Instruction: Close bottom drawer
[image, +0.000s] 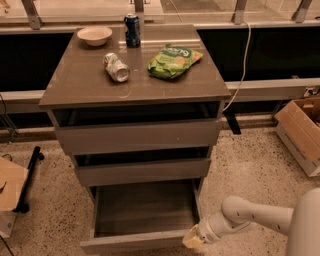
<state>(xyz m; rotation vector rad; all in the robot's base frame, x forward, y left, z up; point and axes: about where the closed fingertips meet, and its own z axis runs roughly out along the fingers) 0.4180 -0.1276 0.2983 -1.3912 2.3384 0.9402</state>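
Observation:
The bottom drawer (140, 210) of the grey cabinet stands pulled far out and looks empty. Its slim flat front (132, 243) runs along the bottom edge of the view. My gripper (192, 239) is at the right end of that front, low at the bottom centre-right, with the white arm (250, 217) reaching in from the right. The gripper touches or nearly touches the front's right corner. The mid-height drawer front (142, 171) and the tallest front (137, 136) sit above it, each slightly out.
On the cabinet top (75, 80) are a bowl (95, 35), an upright blue can (132, 30), a can lying on its side (116, 67) and a green snack bag (172, 61). A cardboard box (302, 132) stands right. A white cable (245, 60) hangs behind.

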